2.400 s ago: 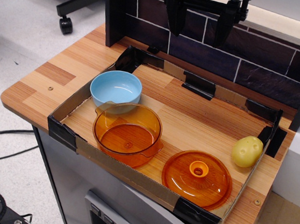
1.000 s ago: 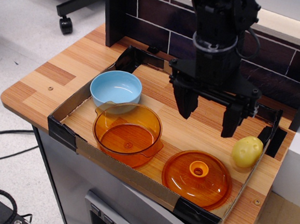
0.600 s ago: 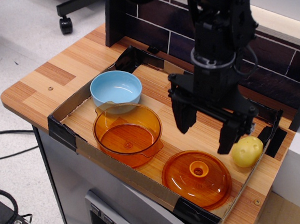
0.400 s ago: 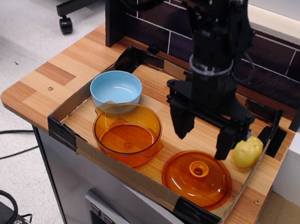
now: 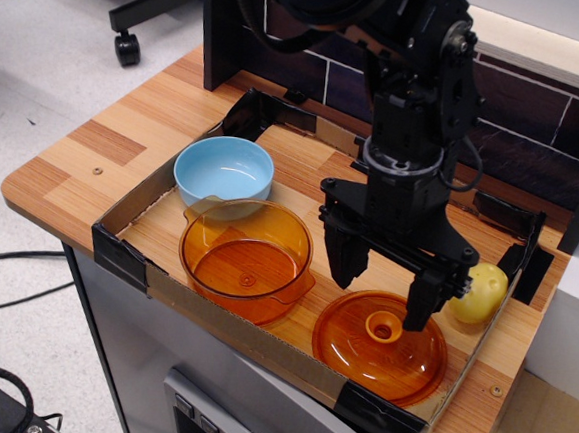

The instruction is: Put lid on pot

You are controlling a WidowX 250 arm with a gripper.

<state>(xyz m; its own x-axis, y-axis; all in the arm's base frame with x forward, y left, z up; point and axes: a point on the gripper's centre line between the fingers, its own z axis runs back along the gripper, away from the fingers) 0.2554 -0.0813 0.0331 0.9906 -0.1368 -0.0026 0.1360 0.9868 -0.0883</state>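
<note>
The lid (image 5: 364,351) is a round transparent orange glass disc with a small ring knob (image 5: 383,330). It lies flat at the front right of the cardboard tray. The pot (image 5: 246,259) is a deep transparent orange glass dish at the front left of the tray, empty. My gripper (image 5: 379,298) is open and points down, just above the lid's knob. One finger is to the left of the knob, the other to its right. It holds nothing.
A light blue bowl (image 5: 224,174) touches the pot's far side. A yellow potato (image 5: 481,293) lies right of the gripper by the tray's right wall. The low cardboard tray wall (image 5: 250,335) rings the work area. A dark brick-pattern backboard (image 5: 517,124) stands behind.
The gripper came down from high at the back of the tray and moved forward. It now sits open right above the lid. Lid, pot, bowl and potato have not moved.
</note>
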